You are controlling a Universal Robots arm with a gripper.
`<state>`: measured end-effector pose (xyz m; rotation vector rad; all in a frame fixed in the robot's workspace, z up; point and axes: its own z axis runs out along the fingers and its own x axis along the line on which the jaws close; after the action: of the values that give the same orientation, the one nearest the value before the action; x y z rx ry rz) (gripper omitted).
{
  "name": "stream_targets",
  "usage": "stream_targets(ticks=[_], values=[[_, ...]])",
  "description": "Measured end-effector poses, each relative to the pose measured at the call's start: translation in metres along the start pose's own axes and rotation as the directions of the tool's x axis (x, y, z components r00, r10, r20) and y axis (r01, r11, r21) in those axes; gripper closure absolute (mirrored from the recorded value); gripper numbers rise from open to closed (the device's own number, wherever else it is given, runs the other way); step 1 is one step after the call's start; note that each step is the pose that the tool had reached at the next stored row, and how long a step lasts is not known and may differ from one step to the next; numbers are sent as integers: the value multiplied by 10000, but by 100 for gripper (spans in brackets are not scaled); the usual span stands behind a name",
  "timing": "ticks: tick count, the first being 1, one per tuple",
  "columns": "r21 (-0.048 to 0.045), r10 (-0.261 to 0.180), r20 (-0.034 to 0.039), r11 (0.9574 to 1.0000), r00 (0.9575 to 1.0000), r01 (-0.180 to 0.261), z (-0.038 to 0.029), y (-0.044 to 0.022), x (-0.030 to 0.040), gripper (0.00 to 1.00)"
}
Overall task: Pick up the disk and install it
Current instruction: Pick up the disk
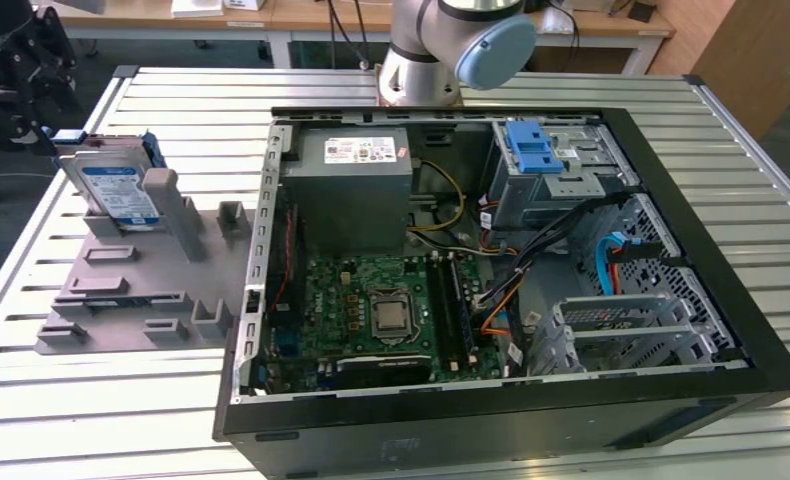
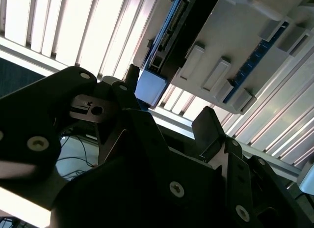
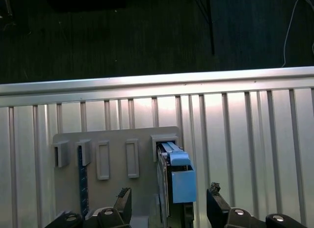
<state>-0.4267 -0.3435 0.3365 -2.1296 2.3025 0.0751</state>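
Across the slatted metal table (image 1: 102,430) the biggest thing is the open PC case (image 1: 502,410), lying on its side with its guts showing; behind it stands the arm (image 1: 429,50), base at the table's far edge. Off to the exterior view's left of the case sits a grey holder (image 1: 115,290) with a bunch of slots and pegs, flat on the slats and just beside the case wall.

Inside the case: grey power supply (image 1: 355,185) toward the far end, green motherboard (image 1: 368,300) nearer the camera, and a blue latch (image 1: 535,150) on a metal cage toward the exterior view's right, with cables running across below it.

So the disk (image 1: 115,190) isn't in the case; it's standing on edge in a slot at the far end of the holder, leaning back a bit, label facing the exterior camera (blue rails show along its sides).

The gripper (image 3: 169,193) is right at the disk; in both wrist views its jaws stand wide, one black fingertip (image 3: 125,196) on each side of the disk's blue-railed end, with a gap on both sides, so not touching it as far as I can see; in the second wrist view the disk's dark underside (image 2: 181,26) sits just past the fingers (image 2: 206,125).
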Motion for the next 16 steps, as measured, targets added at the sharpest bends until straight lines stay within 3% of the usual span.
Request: stream_targets(ticks=[16], values=[[0,-20,0,10000,10000,20,49,7,-15,29]])
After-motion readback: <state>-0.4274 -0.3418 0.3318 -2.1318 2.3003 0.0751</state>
